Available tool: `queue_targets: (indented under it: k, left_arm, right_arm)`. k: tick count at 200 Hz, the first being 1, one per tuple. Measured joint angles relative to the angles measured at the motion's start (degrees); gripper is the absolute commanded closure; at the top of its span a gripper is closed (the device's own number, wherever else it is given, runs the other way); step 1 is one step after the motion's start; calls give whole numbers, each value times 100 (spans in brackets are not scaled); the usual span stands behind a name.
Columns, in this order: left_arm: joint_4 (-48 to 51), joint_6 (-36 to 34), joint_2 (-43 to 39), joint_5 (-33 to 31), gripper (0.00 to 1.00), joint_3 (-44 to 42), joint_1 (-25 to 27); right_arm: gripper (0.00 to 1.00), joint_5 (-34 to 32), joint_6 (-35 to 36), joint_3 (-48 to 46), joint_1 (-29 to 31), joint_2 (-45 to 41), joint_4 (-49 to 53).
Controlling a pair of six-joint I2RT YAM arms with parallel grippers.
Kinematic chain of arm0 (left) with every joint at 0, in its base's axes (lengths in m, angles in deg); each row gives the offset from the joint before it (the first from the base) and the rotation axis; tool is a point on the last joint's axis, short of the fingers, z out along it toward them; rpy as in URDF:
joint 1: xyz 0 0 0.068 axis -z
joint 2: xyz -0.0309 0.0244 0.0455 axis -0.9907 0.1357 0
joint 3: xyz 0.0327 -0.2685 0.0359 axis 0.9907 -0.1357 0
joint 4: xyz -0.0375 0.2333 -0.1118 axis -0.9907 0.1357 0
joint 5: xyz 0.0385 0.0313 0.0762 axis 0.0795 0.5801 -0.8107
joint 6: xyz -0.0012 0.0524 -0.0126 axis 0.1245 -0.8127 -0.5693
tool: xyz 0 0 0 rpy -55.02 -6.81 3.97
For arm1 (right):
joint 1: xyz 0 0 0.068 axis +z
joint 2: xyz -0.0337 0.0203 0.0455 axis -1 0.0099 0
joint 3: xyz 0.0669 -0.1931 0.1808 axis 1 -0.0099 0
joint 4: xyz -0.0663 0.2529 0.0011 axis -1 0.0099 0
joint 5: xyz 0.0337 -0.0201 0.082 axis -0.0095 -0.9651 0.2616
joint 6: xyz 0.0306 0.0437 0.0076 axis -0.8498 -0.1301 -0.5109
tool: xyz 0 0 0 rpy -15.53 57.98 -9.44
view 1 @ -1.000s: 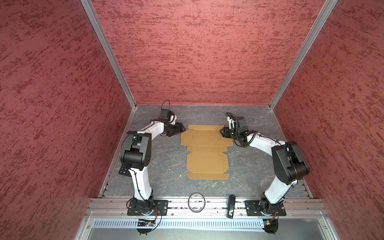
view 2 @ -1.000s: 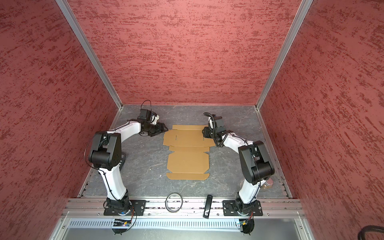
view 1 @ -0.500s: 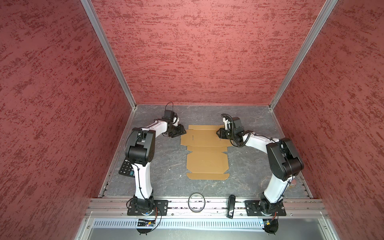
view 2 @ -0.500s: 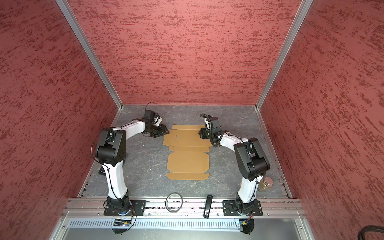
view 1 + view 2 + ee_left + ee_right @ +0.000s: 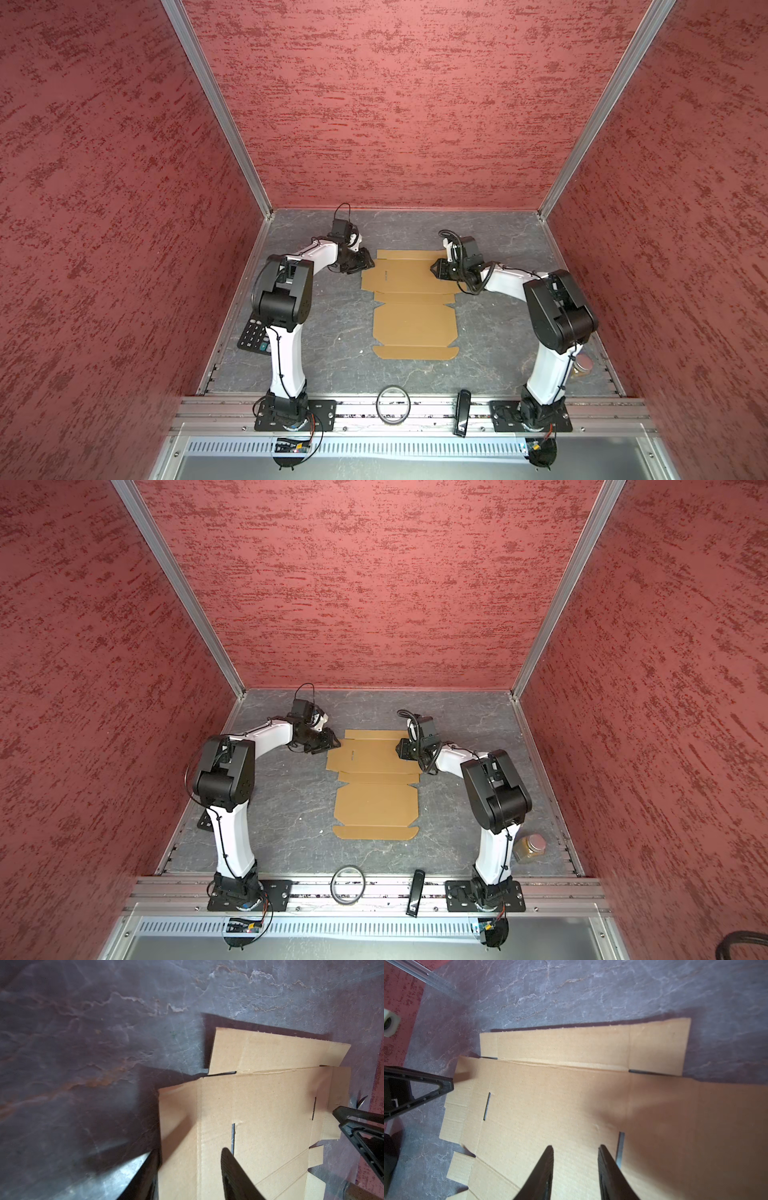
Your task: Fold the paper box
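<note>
Two grippers sit low at the far end of the paper box (image 5: 411, 324); your left gripper (image 5: 189, 1151) has its jaws spread astride the box's left edge; your right gripper (image 5: 575, 1146) is spread too, tips over cardboard, pinching nothing; the box lies flat, unfolded, on the table (image 5: 324, 357); markings on the calculator (image 5: 251, 336) are too small to read.
</note>
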Motion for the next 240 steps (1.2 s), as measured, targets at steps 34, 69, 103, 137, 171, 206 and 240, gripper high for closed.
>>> queue_targets:
  k: [34,69,103,137,171,206,240]
  left_arm:
    - [2,0,22,20,55,7,17]
    - [107,-2,116,17,59,129,44]
    - [201,-7,122,11,61,304,105]
    - [225,-31,122,11,62,385,122]
    - [247,-46,127,33,61,385,122]
    - [256,-94,179,48,56,404,127]
    - [326,-162,205,63,46,409,127]
  right_arm:
    - [64,13,-20,26,2,120,-31]
    - [65,24,-24,26,2,192,-42]
    - [65,37,-37,26,2,260,-48]
    - [65,39,-42,33,4,341,-46]
    - [66,39,-42,90,7,413,-46]
    - [66,39,-39,103,7,431,-48]
    - [66,39,-39,190,7,507,-50]
